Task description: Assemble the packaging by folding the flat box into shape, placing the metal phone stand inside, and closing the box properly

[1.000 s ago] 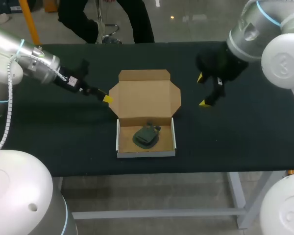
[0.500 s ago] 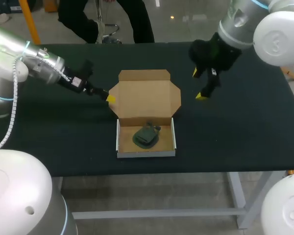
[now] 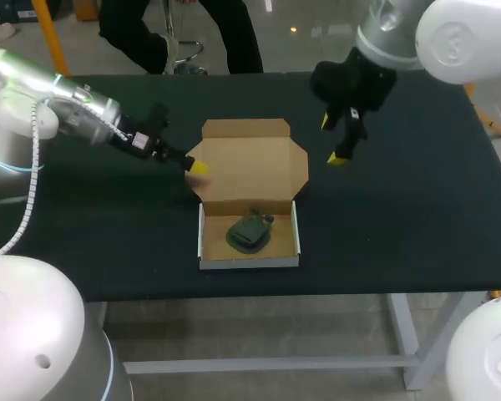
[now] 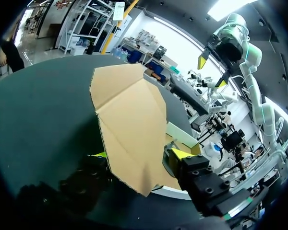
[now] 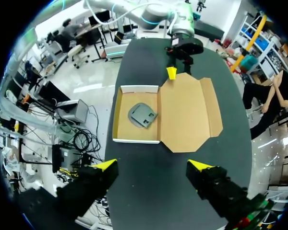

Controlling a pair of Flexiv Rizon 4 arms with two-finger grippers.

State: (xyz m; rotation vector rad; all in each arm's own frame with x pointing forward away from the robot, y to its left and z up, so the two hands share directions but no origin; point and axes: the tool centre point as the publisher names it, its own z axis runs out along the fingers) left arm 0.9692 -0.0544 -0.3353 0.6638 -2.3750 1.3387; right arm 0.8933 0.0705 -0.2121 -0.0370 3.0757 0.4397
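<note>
Cardboard box tray [image 3: 249, 262] near table's front edge, dark metal phone stand [image 3: 249, 231] lying inside; lid [image 3: 249, 167] flat open behind it. Lid looks light, thin and bendy, best taken at a side flap or far edge. Fingers of left gripper [image 4: 139, 154] apart, straddling the lid's left flap, no clamp visible; right gripper [image 3: 332, 140] wide apart, empty, above table [image 3: 401, 217] beside the lid

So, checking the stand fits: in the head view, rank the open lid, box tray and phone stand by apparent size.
1. open lid, largest
2. box tray
3. phone stand, clearly smallest
</note>
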